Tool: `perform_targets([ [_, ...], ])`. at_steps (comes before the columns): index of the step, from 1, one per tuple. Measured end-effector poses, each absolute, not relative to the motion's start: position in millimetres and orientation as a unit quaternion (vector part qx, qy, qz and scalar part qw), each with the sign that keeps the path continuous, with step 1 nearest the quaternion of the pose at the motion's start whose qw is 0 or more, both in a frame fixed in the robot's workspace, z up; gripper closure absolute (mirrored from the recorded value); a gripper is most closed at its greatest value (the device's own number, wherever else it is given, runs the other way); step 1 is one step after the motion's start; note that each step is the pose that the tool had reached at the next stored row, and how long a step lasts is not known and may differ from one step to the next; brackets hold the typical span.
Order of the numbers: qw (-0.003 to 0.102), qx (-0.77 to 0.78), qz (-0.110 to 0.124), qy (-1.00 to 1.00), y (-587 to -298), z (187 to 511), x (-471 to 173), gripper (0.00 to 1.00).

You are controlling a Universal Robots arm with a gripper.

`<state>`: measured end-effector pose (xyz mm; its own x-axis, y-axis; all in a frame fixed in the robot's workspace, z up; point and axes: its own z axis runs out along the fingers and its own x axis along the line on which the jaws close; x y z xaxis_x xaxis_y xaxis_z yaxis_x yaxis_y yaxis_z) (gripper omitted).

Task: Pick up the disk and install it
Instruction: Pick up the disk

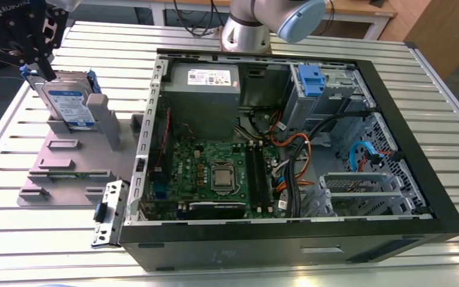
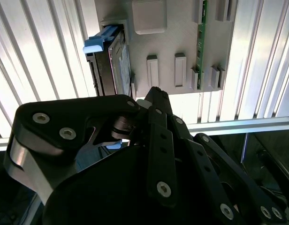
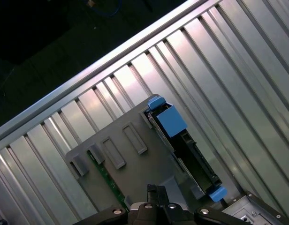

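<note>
The disk (image 1: 69,104), a silver-grey drive with a white-and-blue label and blue rails, stands on edge in a slot of the grey holder (image 1: 62,173) at the exterior view's left. My black gripper (image 1: 45,70) hangs just above the disk's upper corner, shut with nothing in it and apart from the drive. In both wrist views the disk (image 2: 117,65) (image 3: 186,150) shows edge-on in the holder (image 2: 182,42) (image 3: 135,159), beyond the closed fingertips of the gripper (image 2: 154,93) (image 3: 156,190).
An open computer case (image 1: 421,137) lies to the right of the holder, with a motherboard (image 1: 217,173), cables and a drive bay with a blue clip (image 1: 309,81). A metal bracket (image 1: 108,212) leans at the case's near corner. The slatted aluminium table (image 1: 22,251) runs all around.
</note>
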<state>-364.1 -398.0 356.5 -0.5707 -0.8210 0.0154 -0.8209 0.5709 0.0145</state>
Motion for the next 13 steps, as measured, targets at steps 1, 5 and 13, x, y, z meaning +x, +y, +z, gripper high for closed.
perform_targets([
  [1, 0.01, 0.463, -0.003, -0.886, -398.0, 356.5, -364.1, 0.89],
  [5, 0.01, 0.464, -0.003, -0.886, -397.9, 356.5, -364.1, 0.89],
  [13, 0.01, 0.466, -0.003, -0.885, -397.9, 356.5, -364.1, 0.89],
])
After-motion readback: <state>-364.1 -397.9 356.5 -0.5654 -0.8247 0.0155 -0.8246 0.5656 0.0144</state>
